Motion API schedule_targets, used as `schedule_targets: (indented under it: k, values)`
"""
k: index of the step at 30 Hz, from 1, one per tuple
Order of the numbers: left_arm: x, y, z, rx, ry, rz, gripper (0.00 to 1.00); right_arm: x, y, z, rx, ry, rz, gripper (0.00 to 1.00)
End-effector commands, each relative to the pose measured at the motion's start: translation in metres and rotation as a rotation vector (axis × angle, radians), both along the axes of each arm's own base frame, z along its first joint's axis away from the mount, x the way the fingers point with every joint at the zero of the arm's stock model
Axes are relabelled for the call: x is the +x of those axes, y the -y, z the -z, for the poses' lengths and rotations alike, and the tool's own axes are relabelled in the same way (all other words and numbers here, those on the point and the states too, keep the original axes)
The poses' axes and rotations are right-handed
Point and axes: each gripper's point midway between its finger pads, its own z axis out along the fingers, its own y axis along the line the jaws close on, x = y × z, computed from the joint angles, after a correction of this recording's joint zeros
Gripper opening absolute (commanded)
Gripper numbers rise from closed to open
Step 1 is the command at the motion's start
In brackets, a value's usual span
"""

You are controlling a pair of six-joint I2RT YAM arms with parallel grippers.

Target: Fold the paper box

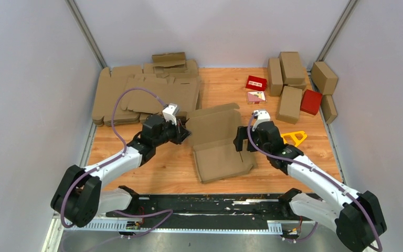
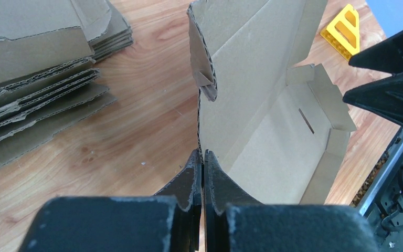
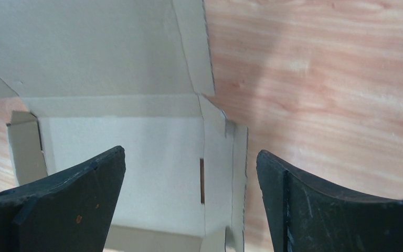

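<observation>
The paper box [image 1: 219, 140] is a brown die-cut sheet in the middle of the table, its far half raised and its near half lying flat. My left gripper [image 1: 185, 134] is shut on the box's left side flap; in the left wrist view the cardboard edge [image 2: 202, 126] runs between the closed fingertips [image 2: 203, 155]. My right gripper [image 1: 240, 142] is open at the box's right edge. In the right wrist view its fingers straddle the right side panel with a slot [image 3: 201, 181], and nothing is gripped.
A stack of flat brown blanks [image 1: 136, 94] lies at the back left. Finished brown boxes [image 1: 288, 79] and red boxes [image 1: 311, 101] stand at the back right. A yellow plastic piece [image 1: 294, 137] lies by the right arm. A small printed card [image 1: 256, 96] lies mid-back.
</observation>
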Motion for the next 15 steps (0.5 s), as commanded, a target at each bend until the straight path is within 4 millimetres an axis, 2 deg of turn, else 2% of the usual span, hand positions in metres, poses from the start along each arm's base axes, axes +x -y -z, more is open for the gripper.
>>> schedule_targets:
  k: [1, 4, 8, 15]
  values:
    - [0.003, 0.001, -0.024, -0.040, 0.111, 0.013, 0.00, -0.030, 0.020, 0.020, -0.027, -0.134, 0.068, 0.96]
    - [0.002, -0.001, -0.023, -0.041, 0.120, 0.000, 0.00, -0.038, 0.030, 0.023, -0.035, -0.160, 0.116, 0.96]
    - [0.002, -0.004, -0.019, -0.033, 0.111, -0.013, 0.00, -0.040, 0.035, 0.023, -0.032, -0.143, 0.135, 0.96]
    - [-0.001, 0.000, -0.017, -0.057, 0.108, 0.007, 0.00, -0.035, 0.021, 0.033, -0.025, -0.162, 0.076, 0.96]
